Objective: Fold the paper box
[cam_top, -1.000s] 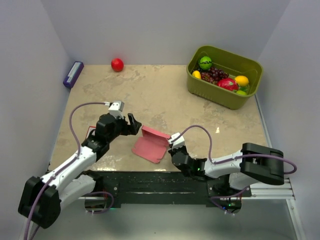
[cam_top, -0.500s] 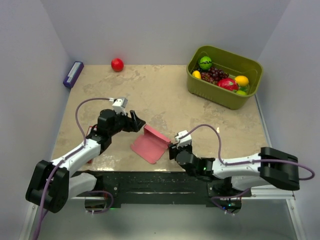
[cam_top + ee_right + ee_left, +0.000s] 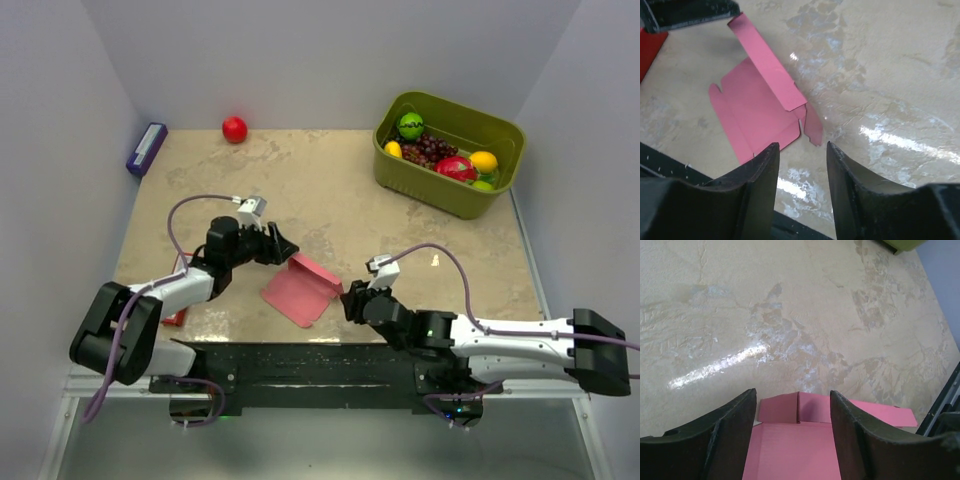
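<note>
The pink paper box (image 3: 296, 293) lies flat near the table's front edge, with its far-right flap (image 3: 316, 270) standing up. My left gripper (image 3: 283, 246) hovers at the box's far-left corner, open. In the left wrist view its fingers (image 3: 725, 435) straddle the pink panel (image 3: 795, 445) and the raised flap (image 3: 812, 407) without pinching it. My right gripper (image 3: 352, 301) sits just right of the box, open and empty. The right wrist view has the paper box (image 3: 757, 112) ahead of the right gripper (image 3: 802, 146), and a small side tab (image 3: 813, 125) near the fingertips.
A green basket (image 3: 497, 132) of fruit stands at the back right. A red ball (image 3: 234, 129) and a purple box (image 3: 146, 148) sit at the back left. A red flat packet (image 3: 172, 318) lies under the left arm. A black rail (image 3: 320, 365) borders the near edge.
My right gripper let go of the raised flap, opened and drew back a little towards the near right. My left gripper moved right, up to the box's far-left corner, narrowing slightly.
</note>
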`<state>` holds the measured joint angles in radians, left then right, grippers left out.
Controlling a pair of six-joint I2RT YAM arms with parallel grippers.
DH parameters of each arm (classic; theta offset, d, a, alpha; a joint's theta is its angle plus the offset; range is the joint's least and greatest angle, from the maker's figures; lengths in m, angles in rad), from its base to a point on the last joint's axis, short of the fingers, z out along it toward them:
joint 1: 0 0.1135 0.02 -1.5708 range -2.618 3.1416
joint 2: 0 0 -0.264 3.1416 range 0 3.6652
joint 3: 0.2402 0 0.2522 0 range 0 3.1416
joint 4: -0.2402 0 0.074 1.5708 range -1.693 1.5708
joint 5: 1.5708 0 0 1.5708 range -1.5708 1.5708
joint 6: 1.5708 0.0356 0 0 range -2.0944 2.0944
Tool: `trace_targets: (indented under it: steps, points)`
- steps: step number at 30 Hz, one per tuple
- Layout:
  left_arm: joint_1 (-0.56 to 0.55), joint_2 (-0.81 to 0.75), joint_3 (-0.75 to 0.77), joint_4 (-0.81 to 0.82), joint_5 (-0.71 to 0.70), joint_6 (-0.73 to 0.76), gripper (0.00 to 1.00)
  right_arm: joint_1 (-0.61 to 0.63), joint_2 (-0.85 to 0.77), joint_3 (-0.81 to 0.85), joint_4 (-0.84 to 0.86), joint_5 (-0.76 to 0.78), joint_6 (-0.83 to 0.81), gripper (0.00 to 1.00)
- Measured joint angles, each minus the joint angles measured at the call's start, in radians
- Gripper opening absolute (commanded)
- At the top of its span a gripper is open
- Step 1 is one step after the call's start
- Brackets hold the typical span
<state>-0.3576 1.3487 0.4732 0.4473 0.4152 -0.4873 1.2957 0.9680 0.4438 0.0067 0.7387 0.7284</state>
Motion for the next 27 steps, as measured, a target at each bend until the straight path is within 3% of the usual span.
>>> trace_targets:
  steps: [4, 12, 19, 23, 27]
  points:
    - [-0.003, 0.023, 0.000, 0.058, 0.030, -0.014, 0.63, 0.000, 0.079, 0.007, 0.008, -0.079, 0.034, 0.36]
    - [-0.054, 0.014, -0.023, 0.076, 0.045, -0.032, 0.62, -0.007, 0.219, 0.020, 0.011, -0.110, 0.067, 0.36]
    - [-0.088, -0.101, -0.100, 0.055, 0.028, -0.070, 0.62, -0.133, 0.209, 0.020, 0.047, -0.110, 0.027, 0.37]
    - [-0.102, -0.171, -0.116, 0.027, 0.013, -0.081, 0.64, -0.167, 0.183, 0.020, 0.056, -0.109, -0.016, 0.39]
    - [-0.106, -0.255, -0.119, -0.032, -0.027, -0.100, 0.65, -0.169, 0.127, 0.020, 0.033, -0.110, -0.042, 0.50]
